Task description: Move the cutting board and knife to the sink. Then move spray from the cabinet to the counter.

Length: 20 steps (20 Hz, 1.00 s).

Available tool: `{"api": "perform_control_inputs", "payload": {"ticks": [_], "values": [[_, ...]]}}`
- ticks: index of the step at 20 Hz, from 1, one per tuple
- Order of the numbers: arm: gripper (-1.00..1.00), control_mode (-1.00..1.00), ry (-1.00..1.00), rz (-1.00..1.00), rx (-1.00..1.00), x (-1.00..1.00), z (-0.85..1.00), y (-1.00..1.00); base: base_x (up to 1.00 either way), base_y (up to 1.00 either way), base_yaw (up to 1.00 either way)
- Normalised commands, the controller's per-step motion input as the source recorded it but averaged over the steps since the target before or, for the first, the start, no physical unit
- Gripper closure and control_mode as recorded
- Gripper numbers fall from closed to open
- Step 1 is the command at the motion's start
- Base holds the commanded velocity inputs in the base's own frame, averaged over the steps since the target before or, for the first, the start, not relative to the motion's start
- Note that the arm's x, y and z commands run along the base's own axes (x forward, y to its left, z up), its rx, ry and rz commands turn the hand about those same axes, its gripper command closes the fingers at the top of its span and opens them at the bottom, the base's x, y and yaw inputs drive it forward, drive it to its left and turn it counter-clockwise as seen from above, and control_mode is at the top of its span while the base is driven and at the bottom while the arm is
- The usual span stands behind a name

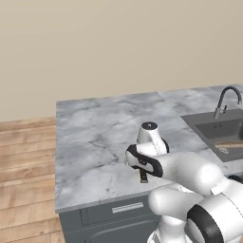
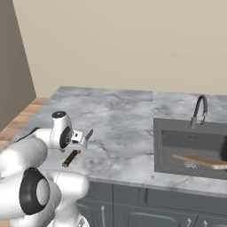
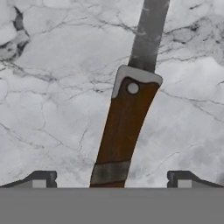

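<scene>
Left side of the surface: the knife lies flat on the marble, brown handle toward the front edge, grey blade pointing away toward the wall; in the right base view its handle shows just below the hand and the blade tip beyond it. The gripper hangs directly over the handle, jaws spread wide, one tip on each side of the handle's butt end and neither touching it; nothing is pinched. Arm pose: the forearm is folded in low and close to the base, the wrist turned so the hand points straight down at the surface, near the front edge. Right side: the cutting board already rests in the sink, tilted, one end leaning across the basin below the faucet. Judgement on progress: board step looks done; knife step is in hand, at the approach stage, with the grasp not yet made. Left to do: close on the handle, carry the knife rightward to the basin, then fetch the spray bottle from the cabinet and set it down on the surface. The bottle's place cannot be told from these views.
</scene>
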Motion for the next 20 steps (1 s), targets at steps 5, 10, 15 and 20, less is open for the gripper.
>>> {"api": "perform_control_inputs", "payload": {"ticks": [5,10,15,20], "values": [[-1.0,-1.0,0.0,-0.05,0.01,-0.07,-0.33,-0.11,0.0,0.0,0.0],[-1.0,-1.0,0.02,-0.06,0.04,0.0,-0.33,-0.01,0.0,0.0,0.0],[-1.0,-1.0,0.04,-0.06,0.06,-0.04,-0.39,0.0,0.0,0.0,0.0],[-1.0,-1.0,0.04,-0.05,0.03,-0.07,-0.41,0.0,0.0,0.0,0.0]]}}
